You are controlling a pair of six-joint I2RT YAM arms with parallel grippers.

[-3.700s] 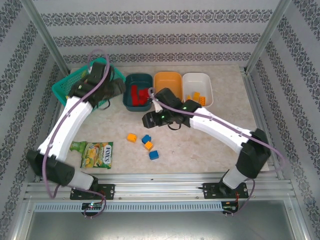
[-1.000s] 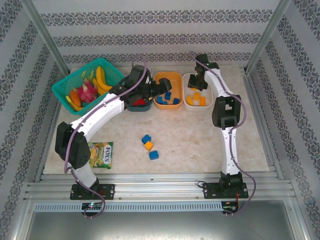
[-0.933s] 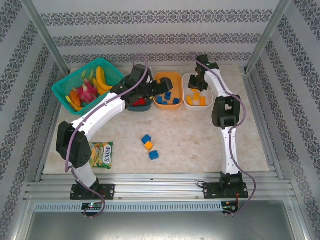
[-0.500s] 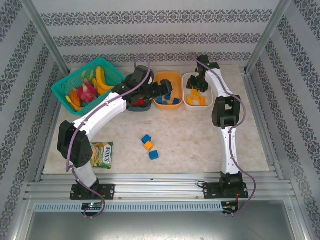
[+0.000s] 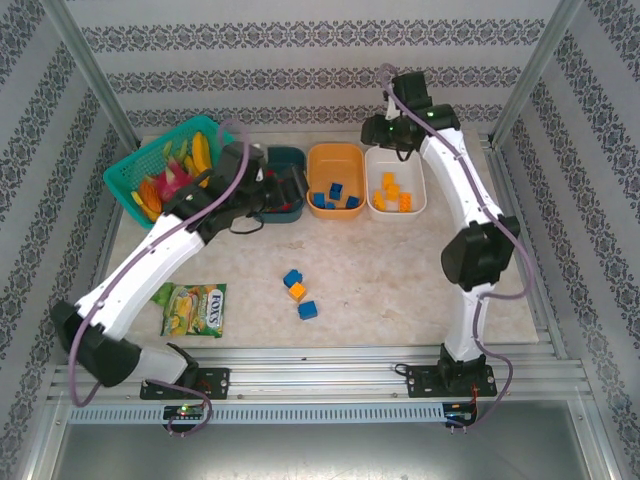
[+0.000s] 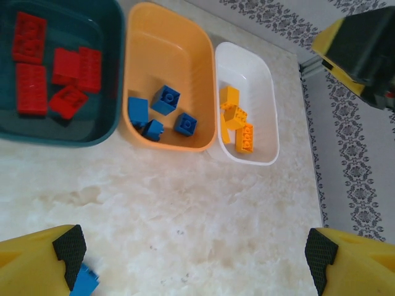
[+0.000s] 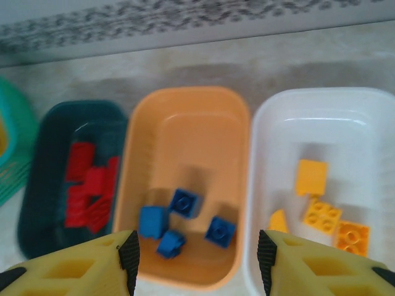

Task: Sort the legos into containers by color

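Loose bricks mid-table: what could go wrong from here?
1. The orange brick sits tight beside a blue brick; a grasp on one may nudge or drag the other.
2. The orange bin and white bin stand rim to rim, so an off-centre drop could land in the wrong one.

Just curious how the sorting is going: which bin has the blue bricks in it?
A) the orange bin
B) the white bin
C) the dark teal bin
A: the blue bricks lie in the orange bin, while the red bricks sit in the dark teal bin and the yellow bricks in the white bin.
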